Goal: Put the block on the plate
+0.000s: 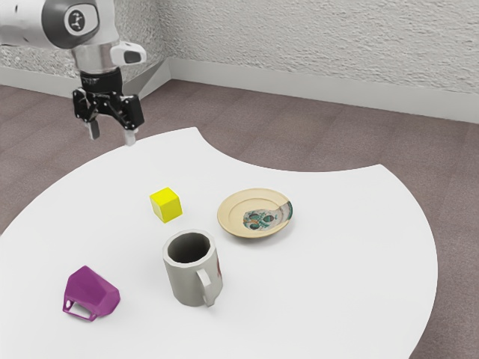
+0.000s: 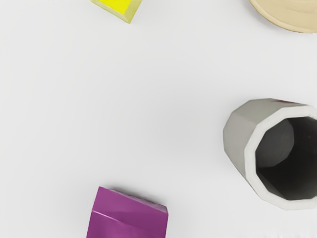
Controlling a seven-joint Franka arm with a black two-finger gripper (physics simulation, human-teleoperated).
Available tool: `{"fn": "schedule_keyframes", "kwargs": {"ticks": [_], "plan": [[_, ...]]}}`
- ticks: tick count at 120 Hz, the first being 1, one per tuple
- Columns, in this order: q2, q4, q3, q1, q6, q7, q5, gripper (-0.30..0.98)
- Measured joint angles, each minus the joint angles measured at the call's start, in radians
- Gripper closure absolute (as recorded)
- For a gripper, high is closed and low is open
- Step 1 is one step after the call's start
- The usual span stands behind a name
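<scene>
High over the table's far left part in the exterior view is my gripper [image 1: 112, 137], its two fingers standing wide apart with nothing between them. A yellow block [image 1: 166, 205] rests on the table, below and to the exterior view's right of the gripper. To the exterior view's right of the block lies a tan plate [image 1: 235, 218] with a patterned patch. The wrist view has part of the yellow block [image 2: 117, 7] and part of the plate [image 2: 292, 16] at its edge.
A grey mug [image 1: 191, 278] stands upright in front of the block and plate. Nearer the exterior view's left, a purple mug [image 1: 93, 290] lies on the white table [image 1: 337, 262]. The wrist view has the grey mug [image 2: 242, 130] and the purple mug [image 2: 130, 215].
</scene>
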Motion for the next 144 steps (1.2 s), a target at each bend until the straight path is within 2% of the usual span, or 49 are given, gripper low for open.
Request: {"fn": "schedule_keyframes", "kwargs": {"ticks": [36,49,60,73,108,144], "plan": [[0.009,-0.005,0.002,-0.113,0.013,0.017,-0.001,0.00],[0.059,0.003,0.009,-0.153,0.053,-0.007,0.010,0.00],[0.131,0.056,0.027,-0.138,0.095,-0.046,0.014,0.00],[0.209,0.120,0.055,-0.123,0.139,-0.124,0.018,0.00],[0.363,0.138,0.116,-0.120,0.304,-0.384,0.002,0.00],[0.445,0.138,0.211,-0.135,0.413,-0.691,-0.095,0.00]]}}
